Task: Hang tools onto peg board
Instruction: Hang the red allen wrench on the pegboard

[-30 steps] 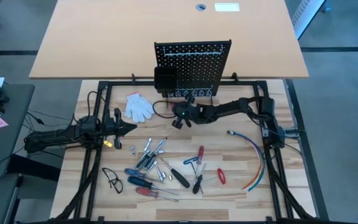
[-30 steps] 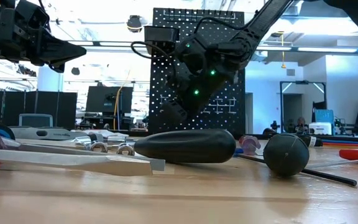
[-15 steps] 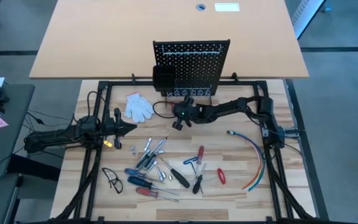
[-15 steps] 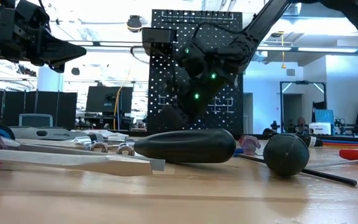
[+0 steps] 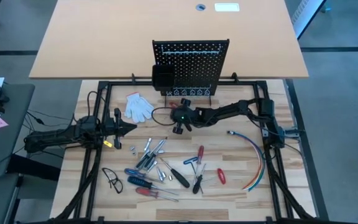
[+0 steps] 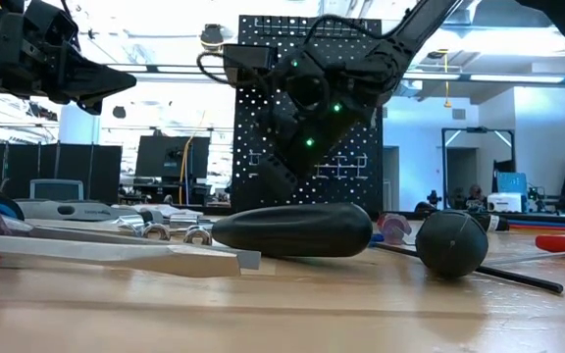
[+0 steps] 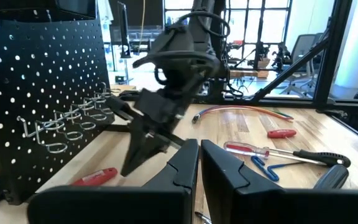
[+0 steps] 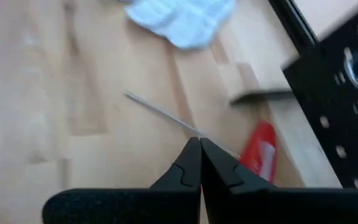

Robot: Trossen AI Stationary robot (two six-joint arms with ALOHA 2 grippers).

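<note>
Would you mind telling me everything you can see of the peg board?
The peg board is a small black panel, metal by its look, pierced with rows of round holes. It stands upright on feet at the far edge of the wooden table, behind the scattered tools. A black bin is fixed to its front, and wire hooks and rings jut out in a row. White marks run along its bottom edge. No tool hangs on it. The right gripper hovers just before it, apart from it.

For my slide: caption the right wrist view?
Shut right gripper above a red-handled screwdriver on the table, beside the peg board.
</note>
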